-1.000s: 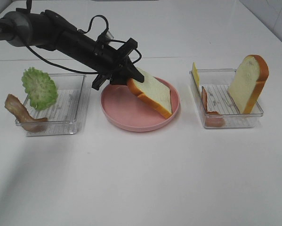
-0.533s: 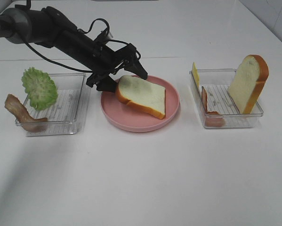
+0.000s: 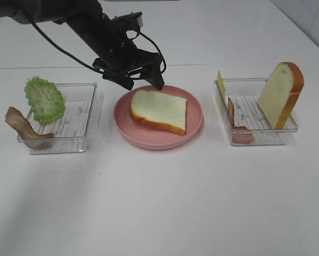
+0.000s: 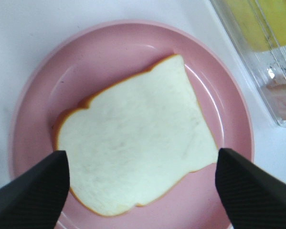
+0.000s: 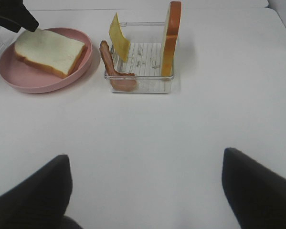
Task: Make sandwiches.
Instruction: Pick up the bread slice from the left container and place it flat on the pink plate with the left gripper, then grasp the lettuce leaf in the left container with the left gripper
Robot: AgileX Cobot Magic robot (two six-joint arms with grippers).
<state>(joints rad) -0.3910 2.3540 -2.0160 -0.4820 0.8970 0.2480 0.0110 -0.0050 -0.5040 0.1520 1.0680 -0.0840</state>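
No text, label or number is readable — none anywhere.

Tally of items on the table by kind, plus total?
bread slices: 2
lettuce: 1
bacon strips: 2
cheese: 1
pink plate: 1
clear trays: 2
Total: 9

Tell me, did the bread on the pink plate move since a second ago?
Yes. The bread slice leaned toward the pink plate's right rim; now it lies flat nearer the middle, below the open left gripper.
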